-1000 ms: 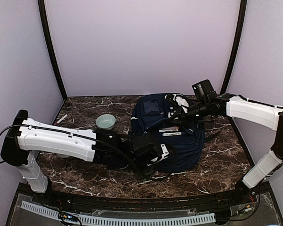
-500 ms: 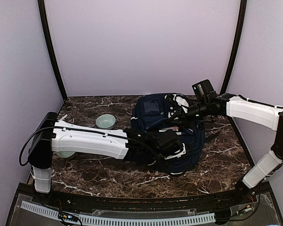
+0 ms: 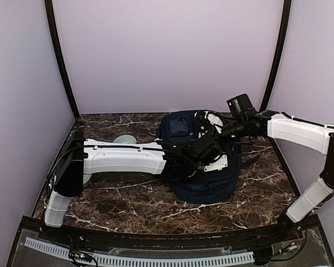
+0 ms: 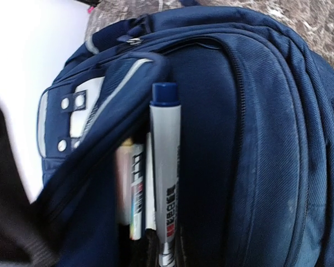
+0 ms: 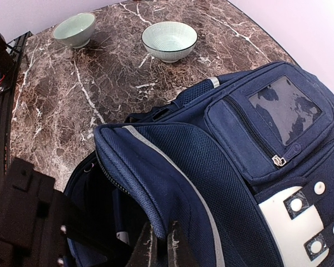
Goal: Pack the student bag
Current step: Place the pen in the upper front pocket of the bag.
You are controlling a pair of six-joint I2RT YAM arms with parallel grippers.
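Observation:
The student bag [image 3: 181, 127] is a navy-blue backpack lying at the table's middle right. My right gripper [image 3: 214, 132] is shut on the edge of its mesh flap [image 5: 172, 167] and holds the pocket open. My left gripper [image 3: 211, 157] reaches over the bag's opening. It is shut on a white marker with a blue cap [image 4: 166, 167], whose cap end sticks up out of the open pocket. Another white labelled item [image 4: 131, 189] lies in that pocket beside the marker. The left fingers themselves are mostly out of the wrist view.
A pale green bowl [image 5: 75, 29] and a white striped bowl [image 5: 168, 40] stand on the marble table left of the bag. In the top view the green bowl [image 3: 122, 139] is partly hidden behind my left arm. Pale walls close the back and sides.
My left arm has swung right and away from me, from the bag's front edge to over its open pocket, carrying the marker. The right arm has not moved.

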